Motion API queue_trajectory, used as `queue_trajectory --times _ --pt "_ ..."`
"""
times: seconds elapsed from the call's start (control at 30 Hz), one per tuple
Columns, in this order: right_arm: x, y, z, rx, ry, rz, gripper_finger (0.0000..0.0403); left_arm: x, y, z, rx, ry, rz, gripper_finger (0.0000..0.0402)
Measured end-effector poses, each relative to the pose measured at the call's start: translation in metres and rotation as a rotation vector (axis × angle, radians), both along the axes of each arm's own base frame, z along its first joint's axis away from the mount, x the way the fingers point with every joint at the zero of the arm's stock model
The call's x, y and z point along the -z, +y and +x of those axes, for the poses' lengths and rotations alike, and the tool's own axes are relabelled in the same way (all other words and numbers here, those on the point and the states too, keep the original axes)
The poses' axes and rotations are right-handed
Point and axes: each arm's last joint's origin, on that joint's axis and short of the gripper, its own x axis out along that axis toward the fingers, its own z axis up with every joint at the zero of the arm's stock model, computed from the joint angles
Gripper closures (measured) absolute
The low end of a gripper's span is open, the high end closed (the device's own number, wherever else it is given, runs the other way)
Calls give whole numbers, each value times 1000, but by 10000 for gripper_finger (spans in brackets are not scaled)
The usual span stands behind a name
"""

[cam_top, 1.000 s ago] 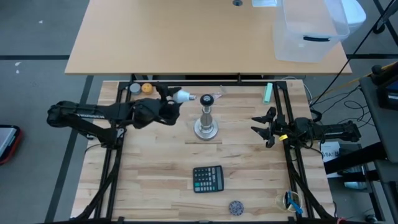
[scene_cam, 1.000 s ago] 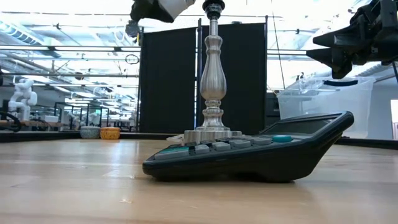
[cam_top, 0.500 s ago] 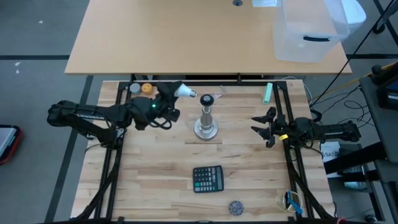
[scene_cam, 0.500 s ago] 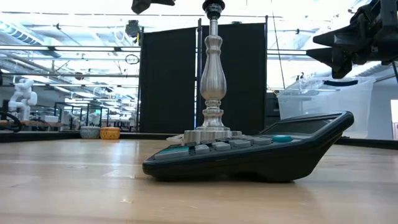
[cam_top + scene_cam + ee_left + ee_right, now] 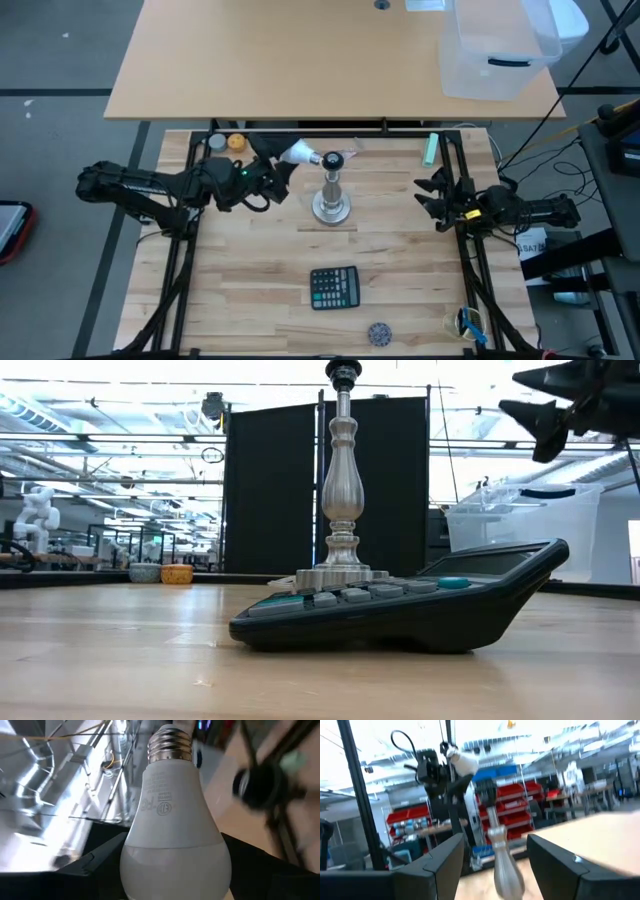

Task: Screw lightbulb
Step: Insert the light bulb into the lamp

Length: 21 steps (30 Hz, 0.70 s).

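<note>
Your risk right now is the approach angle. The bulb (image 5: 297, 153) rides tilted in your left gripper (image 5: 283, 163), its threaded base (image 5: 170, 744) pointing toward the stand's socket (image 5: 331, 160) but not lined up over it. Bring it in like that and, in my judgement, the threads will catch crooked and jam, or the base will knock the socket rim. The stand (image 5: 331, 194) is tall on a small round foot, so a sideways shove near its top could tip it. The glass is smooth and wide, too: twist hard against a cross-thread and it may slip round in the gripper instead of turning in.

Near to far on the tabletop: the calculator (image 5: 334, 288) sits toward the near edge, out of the way. The stand is around the middle, unsupported. Your right gripper (image 5: 433, 197) waits spread and empty near the right edge, well apart from the stand, so nothing braces it if you push.

Further back, toward the far edge, is the bulb itself, held off the tabletop. The left gripper's fingers (image 5: 100, 862) pinch the fat globe end on both sides, the screw base sticking out ahead, near the socket but apart from it.
</note>
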Motion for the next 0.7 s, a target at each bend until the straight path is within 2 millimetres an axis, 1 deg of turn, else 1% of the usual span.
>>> queue_trajectory --times 0.17,0.33,0.43,0.7 --pt "-9 0 -4 59 -68 -113 190 -1 -4 2 145 -161 -254 124" --pt "-12 -1 -6 114 -78 -218 190 -4 -4 2 232 -316 -500 124" --pt "-12 -1 -6 152 -58 -298 190 -4 -3 2 257 -384 -632 124" --pt "-13 -1 -6 286 4 -565 190 -2 10 3 245 -617 -1057 124"
